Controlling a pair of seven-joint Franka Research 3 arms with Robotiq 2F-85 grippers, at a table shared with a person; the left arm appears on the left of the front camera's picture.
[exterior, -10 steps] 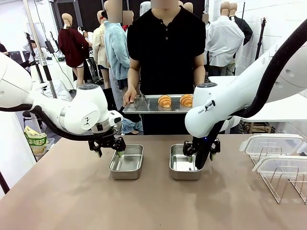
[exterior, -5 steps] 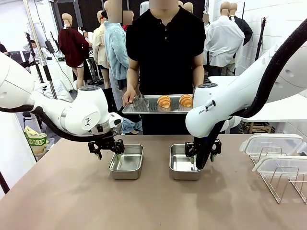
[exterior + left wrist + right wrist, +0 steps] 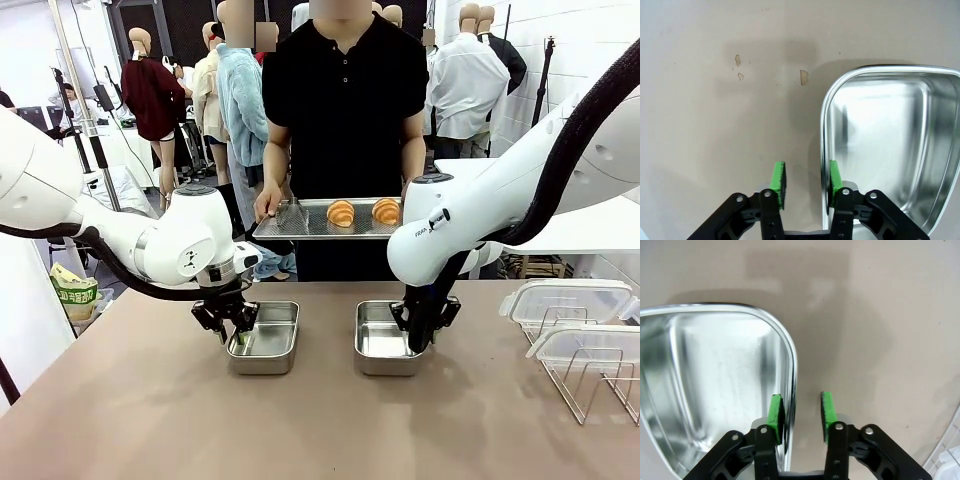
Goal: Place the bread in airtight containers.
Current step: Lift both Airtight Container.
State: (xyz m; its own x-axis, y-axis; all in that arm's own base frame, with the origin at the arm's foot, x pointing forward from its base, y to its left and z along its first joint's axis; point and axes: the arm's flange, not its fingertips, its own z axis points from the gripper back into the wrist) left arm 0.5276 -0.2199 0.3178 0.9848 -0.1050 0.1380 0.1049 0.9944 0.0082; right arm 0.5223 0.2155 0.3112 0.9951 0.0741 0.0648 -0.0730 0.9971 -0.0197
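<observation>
Bread for this task, the two croissants (image 3: pixel 341 212), lies side by side on a flat metal tray (image 3: pixel 290 225). The person holds the tray, with a hand (image 3: pixel 268 207) at its end, beyond the far edge of the surface (image 3: pixel 320 430), well apart from both tubs. The left tub (image 3: pixel 880 130) and the right tub (image 3: pixel 715 370) stand on the surface, near each other, empty and without lids.

The left fingers (image 3: pixel 779 181) stand astride the outer side wall of the left tub, one pad over the bare surface and the other inside the tub. A gap shows between the outside pad and the rim, so these fingers are apart and not clamped. The right fingers (image 3: pixel 826 409) stand in the same way over the outer wall of the right tub, also apart.

The step in hand seems to be taking each tub by its wall, probably to steady it or to offer it for the bread. To do this well, the pads should reach the flat wall below the rolled rim and press squarely, because thin polished steel can slip or tip. Both tubs should be kept level. The translucent lids (image 3: pixel 565 298) on the wire rack (image 3: pixel 590 390) are for a later step.
</observation>
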